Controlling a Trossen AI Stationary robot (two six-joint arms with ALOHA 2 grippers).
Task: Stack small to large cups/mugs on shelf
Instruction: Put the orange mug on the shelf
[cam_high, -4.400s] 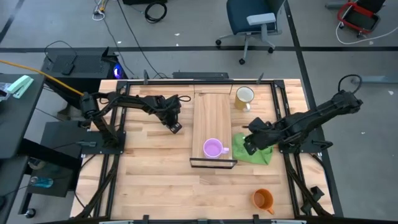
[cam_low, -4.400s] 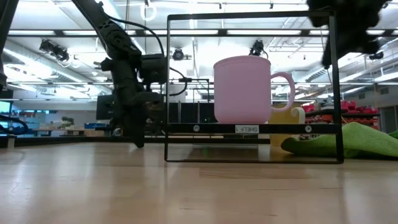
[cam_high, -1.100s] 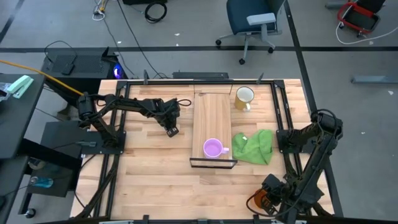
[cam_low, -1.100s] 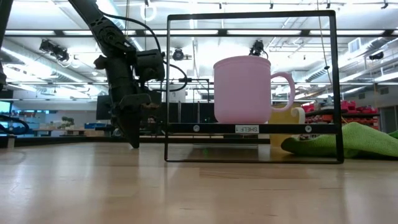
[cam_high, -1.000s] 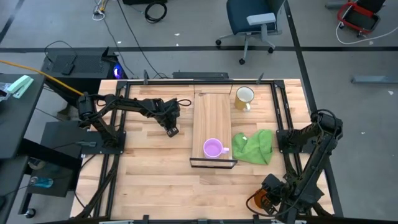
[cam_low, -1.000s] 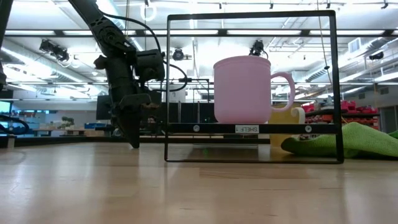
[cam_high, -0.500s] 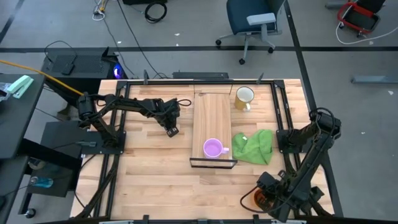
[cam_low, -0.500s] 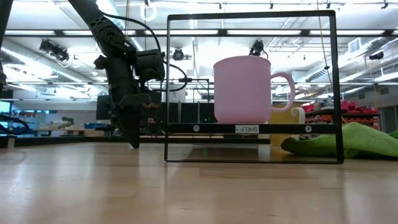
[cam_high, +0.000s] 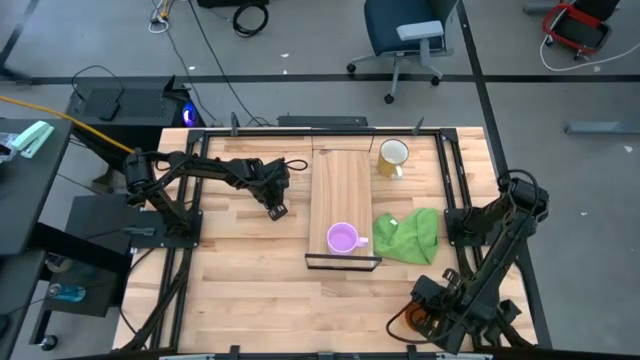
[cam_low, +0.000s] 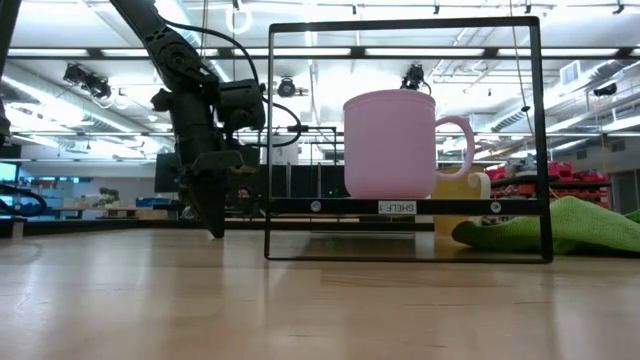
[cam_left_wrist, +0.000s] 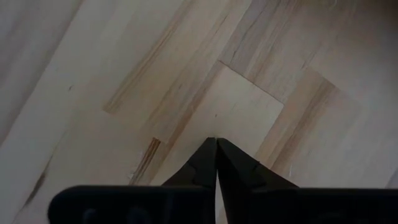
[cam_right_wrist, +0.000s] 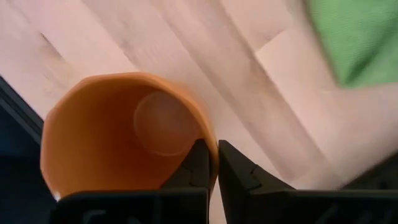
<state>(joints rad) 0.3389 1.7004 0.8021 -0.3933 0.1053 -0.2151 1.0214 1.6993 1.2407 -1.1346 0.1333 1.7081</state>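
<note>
A small purple mug (cam_high: 343, 238) stands on the light-wood shelf (cam_high: 340, 180), close to its black frame (cam_high: 343, 262); in the low view the mug (cam_low: 390, 145) shows inside the frame (cam_low: 405, 25). A yellow mug (cam_high: 392, 157) stands on the table right of the shelf's far end. The orange mug (cam_right_wrist: 118, 137) is at the table's near right corner. My right gripper (cam_high: 428, 312) points down over it and is shut on it (cam_right_wrist: 217, 146). My left gripper (cam_high: 278, 210) hangs shut just above bare table left of the shelf (cam_left_wrist: 216, 142). My right gripper pinches the orange mug's rim (cam_right_wrist: 208, 152). One finger (cam_right_wrist: 193, 168) is inside the mug and the other (cam_right_wrist: 239, 177) is outside its wall. The fingers come from above, pointing down. The mug is upright, mouth up; its base is hidden.
A crumpled green cloth (cam_high: 410, 237) lies on the table right of the shelf's near end. The table's near edge and dark frame (cam_right_wrist: 18, 106) run close by the orange mug. Bare wood lies across the near left of the table (cam_high: 250, 290).
My right gripper has moved toward the table's near edge and down onto the orange mug and has rolled somewhat about its downward axis. The left arm, the purple mug and the yellow mug have kept still.
</note>
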